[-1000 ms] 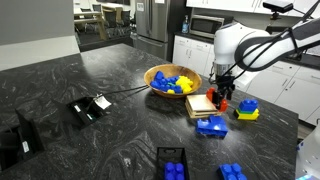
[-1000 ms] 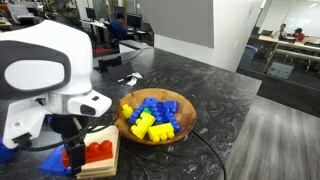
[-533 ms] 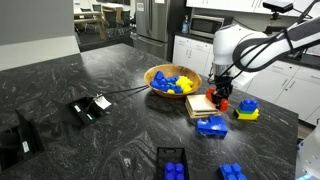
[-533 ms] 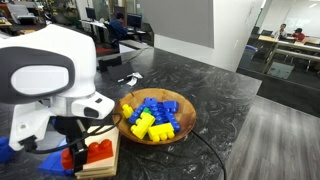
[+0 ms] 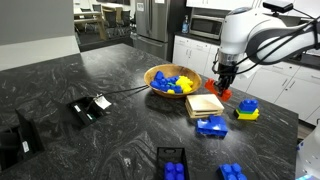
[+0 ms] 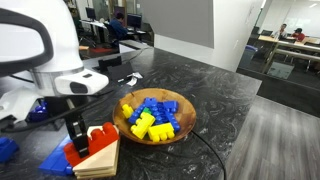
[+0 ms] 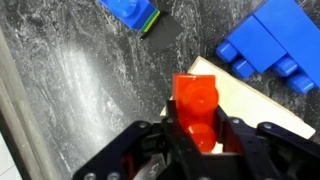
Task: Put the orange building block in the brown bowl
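Orange building block point(image 7: 195, 105) is clamped in your gripper point(image 7: 195, 140), held above the tan square piece point(image 5: 203, 104) so it can travel left to the brown bowl point(image 5: 152, 76).

On the dark countertop point(image 5: 120, 110), a flat tan square point(image 5: 204, 104) lies near a blue brick point(image 5: 211, 126) and blue-on-yellow stack point(image 5: 246, 109).

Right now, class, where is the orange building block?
The orange building block is clamped in the gripper over the flat tan square piece; in an exterior view, the brown bowl sits beside them.
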`<state>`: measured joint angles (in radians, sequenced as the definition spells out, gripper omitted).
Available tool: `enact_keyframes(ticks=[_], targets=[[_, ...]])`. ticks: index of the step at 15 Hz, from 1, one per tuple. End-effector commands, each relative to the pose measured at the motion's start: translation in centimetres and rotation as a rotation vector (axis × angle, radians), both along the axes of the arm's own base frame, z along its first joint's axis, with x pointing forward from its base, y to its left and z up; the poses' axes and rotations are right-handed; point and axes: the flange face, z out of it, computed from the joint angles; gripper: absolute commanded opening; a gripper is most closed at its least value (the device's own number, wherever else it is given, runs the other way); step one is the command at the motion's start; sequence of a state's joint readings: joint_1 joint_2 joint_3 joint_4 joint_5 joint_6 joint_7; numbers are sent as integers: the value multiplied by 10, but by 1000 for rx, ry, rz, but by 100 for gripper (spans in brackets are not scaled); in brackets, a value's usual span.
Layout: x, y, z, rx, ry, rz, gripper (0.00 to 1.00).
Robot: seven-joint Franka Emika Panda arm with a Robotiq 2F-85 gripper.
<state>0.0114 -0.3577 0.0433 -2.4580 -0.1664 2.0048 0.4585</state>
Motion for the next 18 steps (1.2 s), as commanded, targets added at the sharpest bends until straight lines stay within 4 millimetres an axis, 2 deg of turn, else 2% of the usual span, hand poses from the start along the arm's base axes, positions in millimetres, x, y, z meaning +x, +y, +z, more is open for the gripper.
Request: enact_keyframes(ticks=[1, 4, 6, 10, 16, 17, 18], targets=[[0, 0, 34, -81, -69, 2, 10], [18, -9, 62, -129, -116, 39, 10], [40, -20, 68, -149, -104, 73, 10], [93, -33, 57, -182, -60, 148, 10], [175, -32, 34, -346, 9, 251, 10], [184, -29, 31, -356, 22, 271, 18], [192, -25, 27, -362, 38, 291, 60]])
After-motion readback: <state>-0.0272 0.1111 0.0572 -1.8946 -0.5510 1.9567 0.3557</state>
